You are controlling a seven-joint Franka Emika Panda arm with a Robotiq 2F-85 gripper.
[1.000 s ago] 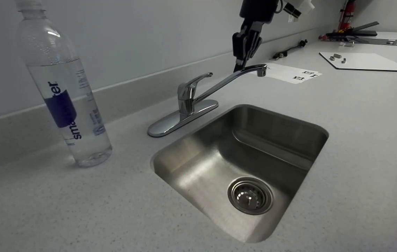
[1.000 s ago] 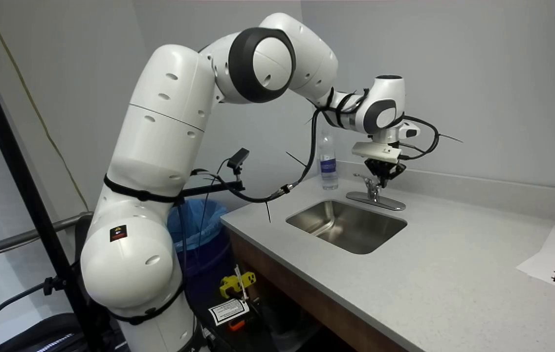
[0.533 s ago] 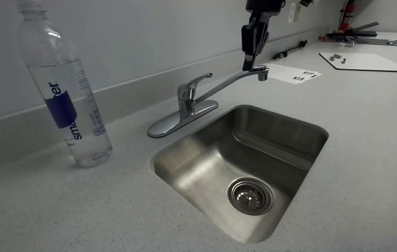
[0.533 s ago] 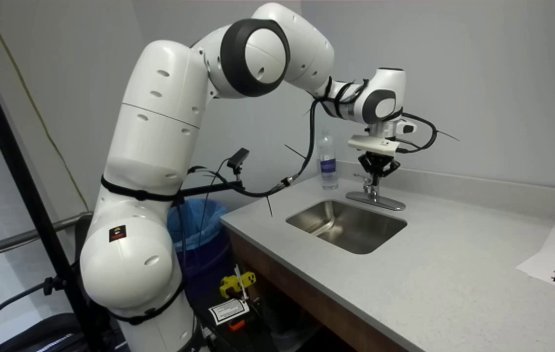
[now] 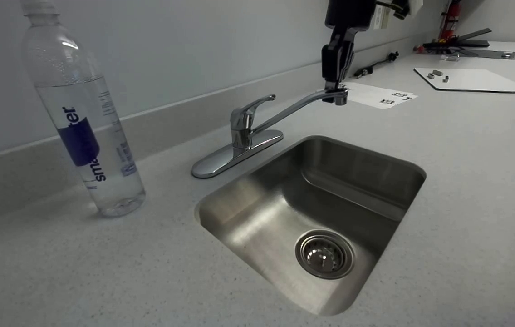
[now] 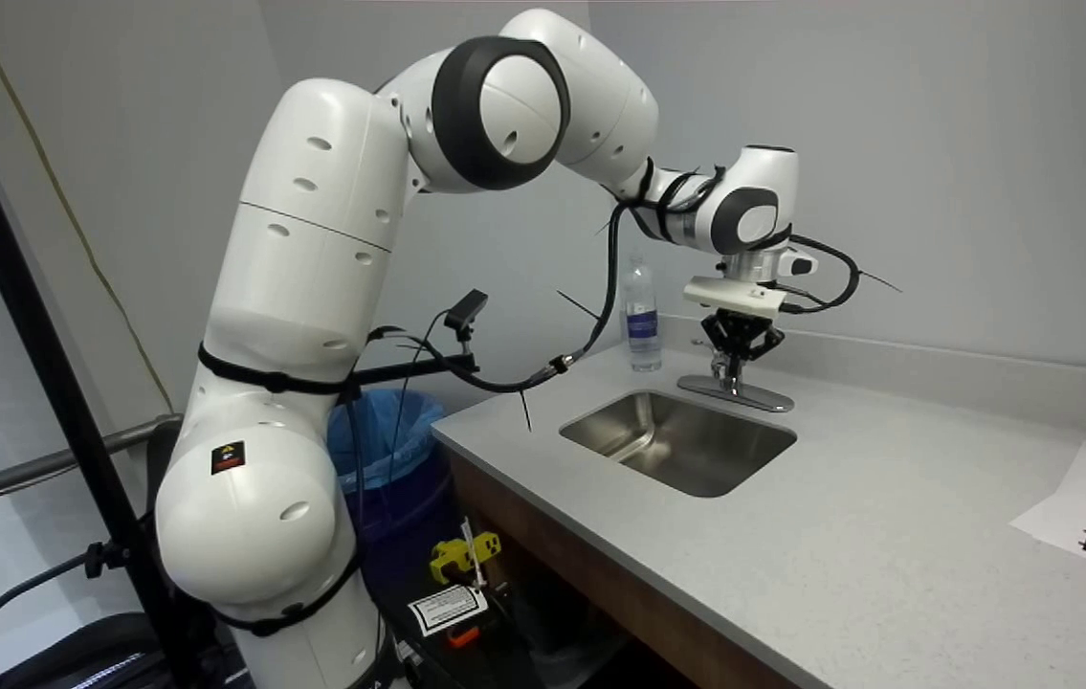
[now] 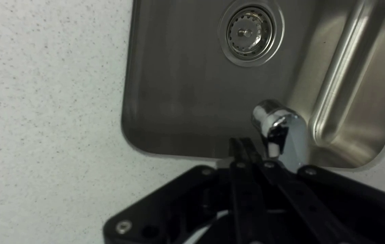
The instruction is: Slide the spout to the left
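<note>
The spout [image 5: 286,111] is a thin arched chrome tube reaching out from the faucet base [image 5: 242,139]. Its downturned end also shows in the wrist view [image 7: 269,118], over the sink. My gripper points down, with its black fingers together and nothing between them. In an exterior view its fingertips [image 5: 329,97] are behind the spout near its tip, with a dark bit showing just below the tube. In the wrist view the fingertips [image 7: 241,141] are just left of the spout's end; I cannot tell whether they touch. In an exterior view the gripper [image 6: 732,368] hides most of the spout.
The sink [image 5: 257,236] lies below the spout. The lever handle [image 5: 257,103] rises from the faucet base. A water bottle [image 5: 89,150] stands near the wall. Papers with printed markers [image 5: 377,93] and a white board [image 5: 479,79] lie farther along the counter.
My gripper has moved along the spout toward its tip, so its fingertips now reach down behind the tube. The spout's tip sits slightly lower in that view than one second ago.
</note>
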